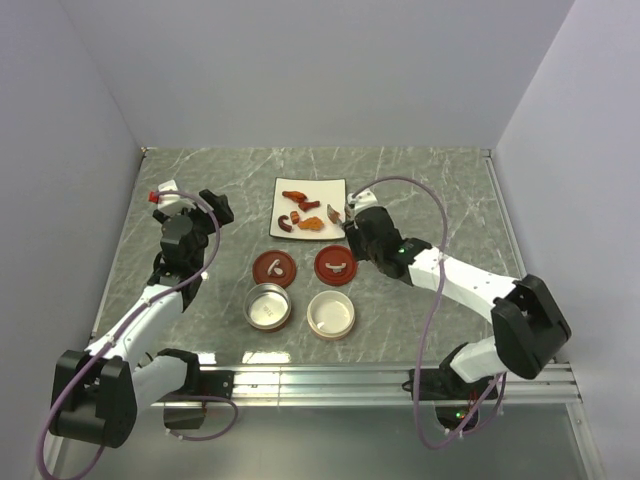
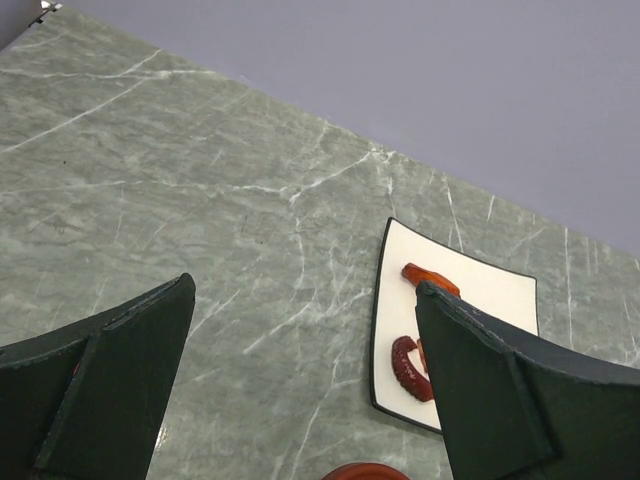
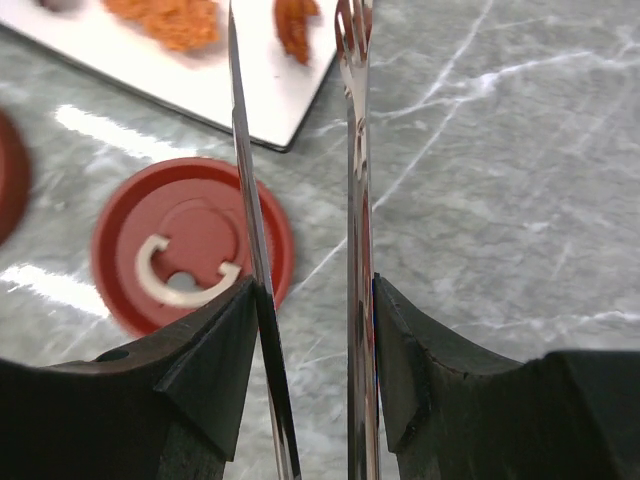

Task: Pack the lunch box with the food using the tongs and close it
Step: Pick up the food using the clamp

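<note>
The food (image 1: 303, 210), red, orange and brown morsels, lies on a white plate (image 1: 332, 187). My right gripper (image 1: 357, 222) is shut on the tongs (image 1: 343, 212). In the right wrist view the two slim metal arms of the tongs (image 3: 355, 200) run between the fingers of the right gripper (image 3: 312, 292). Their tips reach the plate's (image 3: 250, 90) near corner, beside a red morsel (image 3: 293, 25). My left gripper (image 1: 203, 209) hangs open over bare table left of the plate, holding nothing (image 2: 305, 288). The lunch box is two open round tins, silver (image 1: 268, 306) and cream (image 1: 331, 314).
Two red lids with white handles (image 1: 273, 267) (image 1: 335, 264) lie between the plate and the tins; one shows under the tongs (image 3: 190, 245). Grey walls close in the marble table (image 1: 440, 200) on three sides. A metal rail (image 1: 380, 378) runs along the near edge.
</note>
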### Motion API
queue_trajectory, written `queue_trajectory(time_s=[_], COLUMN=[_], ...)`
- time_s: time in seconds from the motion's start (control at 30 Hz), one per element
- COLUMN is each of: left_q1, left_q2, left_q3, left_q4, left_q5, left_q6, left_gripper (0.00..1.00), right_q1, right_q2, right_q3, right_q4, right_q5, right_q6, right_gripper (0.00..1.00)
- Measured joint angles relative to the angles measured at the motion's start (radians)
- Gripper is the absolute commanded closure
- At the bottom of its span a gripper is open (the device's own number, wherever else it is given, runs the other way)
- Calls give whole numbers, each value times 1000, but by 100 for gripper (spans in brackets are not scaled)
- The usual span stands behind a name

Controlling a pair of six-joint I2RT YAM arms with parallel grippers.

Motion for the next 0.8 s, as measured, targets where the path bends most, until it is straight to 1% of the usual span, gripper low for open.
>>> queue_trajectory(time_s=[0.23, 0.37, 0.8], left_q1=[-2, -2, -2], left_q2=[0, 0, 0], left_q3=[0, 0, 0], left_q4=[5, 5, 5], left_q5=[0, 0, 0], left_q6=[0, 0, 0], left_gripper=[1, 1, 1], right_q1=[21, 30, 60], right_q2=[94, 115, 135], right_q3=[61, 72, 84], right_q4=[-20, -21, -23], right_q5=[92, 127, 138], right_q6=[-23, -34, -76], right_gripper=[46, 46, 46])
